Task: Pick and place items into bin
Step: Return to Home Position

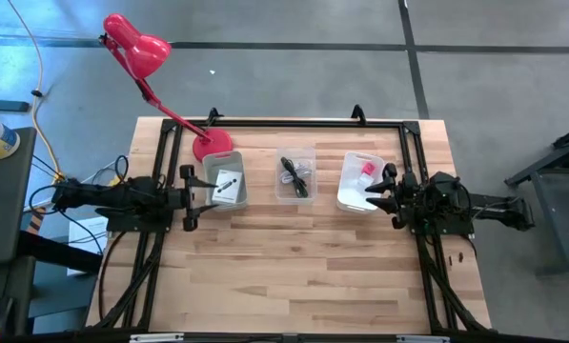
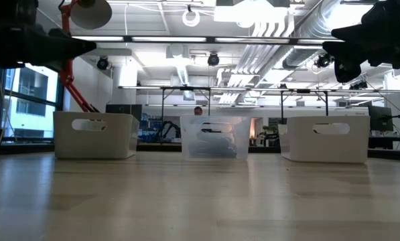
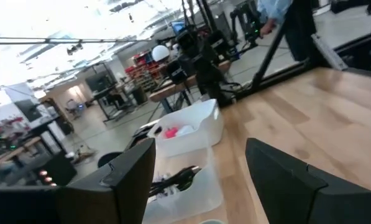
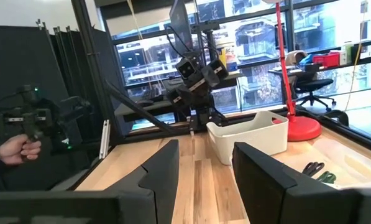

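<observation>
Nearest, the light wooden boards of the table [image 1: 294, 272] are seen. Farther in, at the left side, the left gripper [image 1: 188, 197] is held above the table, just beside the gray bin [image 1: 224, 163]. Its fingers are spread wide and nothing is gripped between them. At the right side, the right gripper [image 1: 390, 195] is held in the same manner just beside the white bin [image 1: 353, 197], with the fingers also parted and nothing in them. The three bins are placed in one row across the table. In the gray bin, a white box [image 1: 229, 184] with dark print is laid. In the transparent bin [image 1: 282, 191], which is set between the other two, the black cable [image 1: 294, 175] is seen as a loose bundle. In the white bin a small pink cube [image 1: 367, 169] is found. Just behind the gray bin the round base of the red lamp [image 1: 214, 145] is set. Beyond the table, in the right wrist view, a person's hand [image 4: 18, 149] is closed around a dark device.
</observation>
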Controlling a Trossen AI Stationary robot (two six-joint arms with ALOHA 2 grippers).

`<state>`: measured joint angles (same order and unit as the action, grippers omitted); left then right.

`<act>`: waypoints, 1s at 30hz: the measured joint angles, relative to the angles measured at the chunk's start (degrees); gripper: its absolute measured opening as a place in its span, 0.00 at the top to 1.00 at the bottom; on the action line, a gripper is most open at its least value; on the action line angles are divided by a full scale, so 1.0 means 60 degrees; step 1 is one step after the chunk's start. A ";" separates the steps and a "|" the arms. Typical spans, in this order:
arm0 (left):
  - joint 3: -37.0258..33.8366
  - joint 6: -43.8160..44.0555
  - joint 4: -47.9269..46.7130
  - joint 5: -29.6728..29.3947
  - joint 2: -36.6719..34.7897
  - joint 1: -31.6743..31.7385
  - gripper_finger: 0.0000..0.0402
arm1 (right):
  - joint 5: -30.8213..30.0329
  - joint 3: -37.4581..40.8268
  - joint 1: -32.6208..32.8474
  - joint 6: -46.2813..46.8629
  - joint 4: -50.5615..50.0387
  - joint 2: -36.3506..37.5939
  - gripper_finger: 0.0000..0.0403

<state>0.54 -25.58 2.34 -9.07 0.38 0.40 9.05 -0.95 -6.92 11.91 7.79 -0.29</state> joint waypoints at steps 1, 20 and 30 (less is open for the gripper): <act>0.0000 -0.0039 0.0004 -0.0071 0.0000 0.0001 0.41 | -0.0002 0.0000 0.0000 -0.0006 0.0003 -0.0001 0.65; 0.0000 0.2000 -0.0221 0.1896 0.0018 0.2558 0.41 | -0.0421 -0.0004 -0.0007 0.0591 -0.0766 0.0003 0.65; 0.0000 0.1752 -0.0119 0.2514 0.0018 0.2547 0.41 | -0.1911 0.0062 0.0145 0.1242 -0.0968 -0.0059 0.65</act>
<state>0.54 -15.07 1.63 6.02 0.49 15.68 -2.42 -0.58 -6.05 19.36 1.98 -0.65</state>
